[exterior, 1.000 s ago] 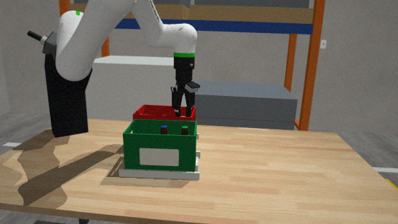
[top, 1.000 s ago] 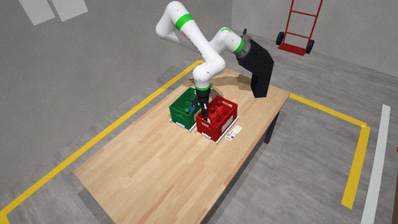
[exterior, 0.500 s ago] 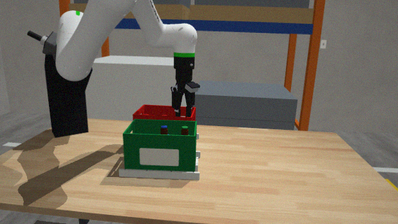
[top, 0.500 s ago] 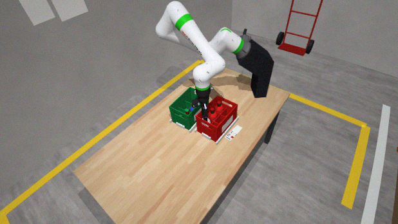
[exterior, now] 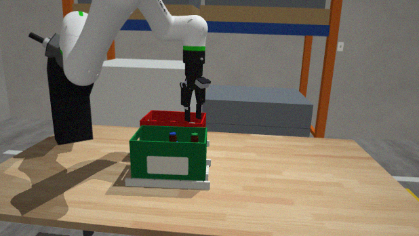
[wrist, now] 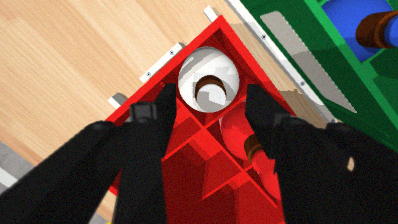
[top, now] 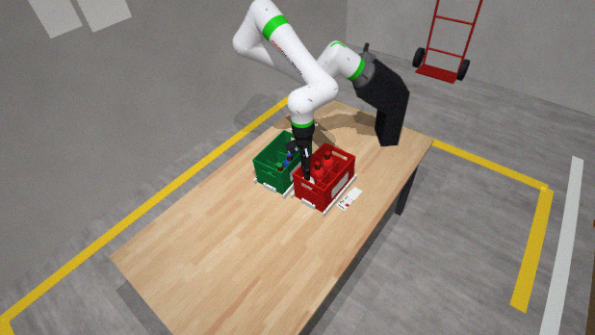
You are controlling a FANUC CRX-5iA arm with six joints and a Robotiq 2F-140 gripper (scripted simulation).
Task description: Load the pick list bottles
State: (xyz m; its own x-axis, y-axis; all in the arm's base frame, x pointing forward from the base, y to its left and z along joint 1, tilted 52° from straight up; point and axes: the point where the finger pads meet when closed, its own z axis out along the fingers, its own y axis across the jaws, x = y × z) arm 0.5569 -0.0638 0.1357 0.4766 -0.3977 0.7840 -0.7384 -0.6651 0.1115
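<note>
Your jaws point(top: 306, 177) point(exterior: 193, 119) stand parted, gripping nothing, over the white bottle point(top: 312, 181) point(wrist: 208, 62), upright in the red crate's point(top: 308, 193) point(exterior: 169, 111) point(wrist: 239, 42) twelve-o'clock corner, wrist view. Its long axis runs up between your fingers, so any retreat wants lifting straight along it.

the gripper point(top: 306, 177) point(exterior: 193, 119) point(wrist: 211, 99) now sits higher above the red crate point(top: 313, 202) point(exterior: 173, 112) point(wrist: 160, 71), with more of its fingers in sight.
</note>
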